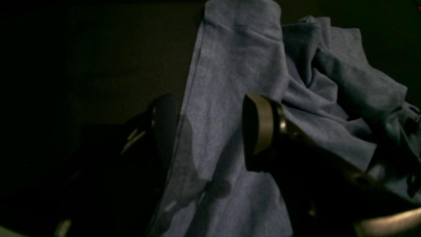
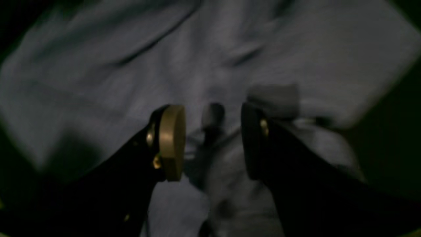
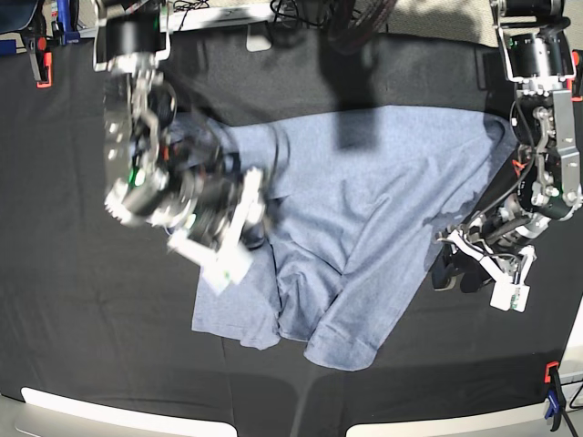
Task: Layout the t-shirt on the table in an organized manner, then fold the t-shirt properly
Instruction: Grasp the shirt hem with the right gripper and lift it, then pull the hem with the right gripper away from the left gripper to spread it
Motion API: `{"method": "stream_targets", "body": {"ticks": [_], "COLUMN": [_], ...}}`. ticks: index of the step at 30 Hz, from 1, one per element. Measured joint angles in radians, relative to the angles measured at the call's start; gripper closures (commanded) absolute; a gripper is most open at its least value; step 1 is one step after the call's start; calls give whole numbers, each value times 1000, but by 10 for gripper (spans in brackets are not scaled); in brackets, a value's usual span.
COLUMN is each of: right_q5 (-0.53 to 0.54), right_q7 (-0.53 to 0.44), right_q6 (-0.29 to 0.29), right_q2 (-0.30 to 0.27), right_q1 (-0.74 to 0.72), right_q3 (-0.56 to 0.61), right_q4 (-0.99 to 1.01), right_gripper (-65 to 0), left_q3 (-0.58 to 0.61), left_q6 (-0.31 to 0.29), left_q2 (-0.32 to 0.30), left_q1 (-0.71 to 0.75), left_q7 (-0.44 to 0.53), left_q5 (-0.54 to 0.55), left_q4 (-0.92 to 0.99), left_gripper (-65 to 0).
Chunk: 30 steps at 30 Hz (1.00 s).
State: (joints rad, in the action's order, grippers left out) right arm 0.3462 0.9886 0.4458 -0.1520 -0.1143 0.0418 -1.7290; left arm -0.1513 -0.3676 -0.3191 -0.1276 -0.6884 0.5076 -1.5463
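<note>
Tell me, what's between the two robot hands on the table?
The t-shirt fills the stretch between the right hand and the left hand, spread rumpled on the table. The base view shows it.

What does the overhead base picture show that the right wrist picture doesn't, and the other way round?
Only the base view shows the whole t-shirt spread, rumpled, on the black table, both arms, the left gripper at the shirt's edge, and a red clamp at the table's border.

Only the right wrist view shows the right gripper up close: its jaws stand apart, with blurred fabric folds beneath them.

Both show the blue-grey shirt cloth with the right gripper over it.
</note>
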Motion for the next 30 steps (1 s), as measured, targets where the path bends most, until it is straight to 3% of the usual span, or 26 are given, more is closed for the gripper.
{"method": "stream_targets", "body": {"ticks": [2,9,12,20,25,27,30], "right_q5": [-58,-26,30,37,37,32,24], "right_q7": [0,-4,-16,-16,-95,-132,-205], "right_q6": [-55,-56,-56,-87,-87,-88,-86], "right_q2": [6,69,74,80,89,103,123], "right_q1": [-16,-19,-58,-196,-211,-219,-228], "right_q3": [-45,-192,-196,-200,-201,-201,-200], "right_q4": [2,115,227,477,506,506,506], "right_gripper": [-267,-267,-267,-267,-258,-195,-35], "left_q3": [0,0,0,0,0,0,0], "left_q6": [0,0,0,0,0,0,0], "left_q2": [0,0,0,0,0,0,0], "left_q1": [0,0,0,0,0,0,0], "left_q7": [0,0,0,-8,-8,-8,-8], "left_q5": [0,0,0,-8,-34,-34,-34], "left_q4": [0,0,0,0,0,0,0], "left_gripper": [-294,-294,-294,-294,-294,-294,-294]}}
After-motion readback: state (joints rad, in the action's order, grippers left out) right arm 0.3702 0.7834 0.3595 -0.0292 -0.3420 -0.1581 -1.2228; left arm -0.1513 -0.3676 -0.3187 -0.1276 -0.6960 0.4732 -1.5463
